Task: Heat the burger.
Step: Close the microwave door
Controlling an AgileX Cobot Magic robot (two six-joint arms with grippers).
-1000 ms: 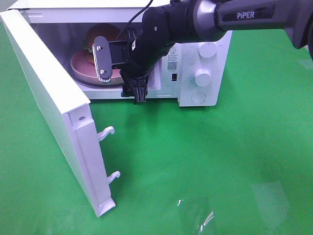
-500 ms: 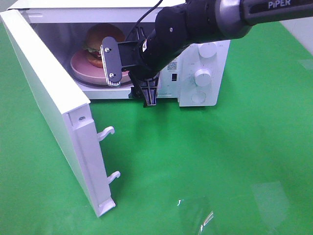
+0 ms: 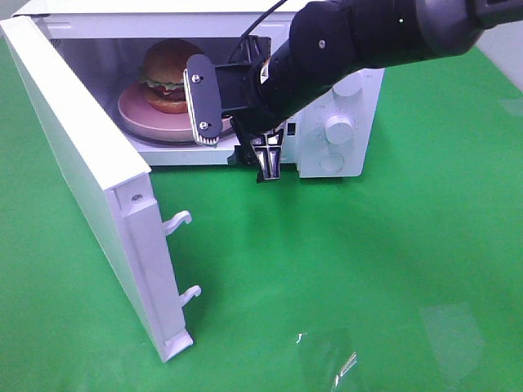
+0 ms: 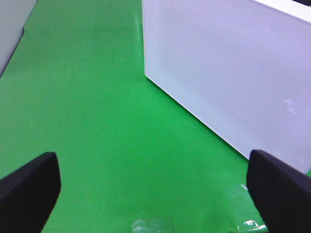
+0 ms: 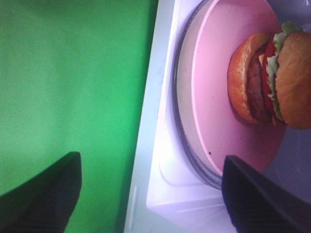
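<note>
A glossy green surface (image 3: 384, 269) fills the frame, with a pale reflection at lower right. At the top stands a white microwave (image 3: 350, 163), its door (image 3: 82, 171) swung wide at upper left. The burger (image 3: 167, 72) sits inside on a pink plate (image 3: 131, 110). The right gripper (image 3: 237, 135), fingers apart and empty, hangs at the opening. The left gripper (image 4: 155, 191) is also spread wide, holding nothing, above the green near the door.
</note>
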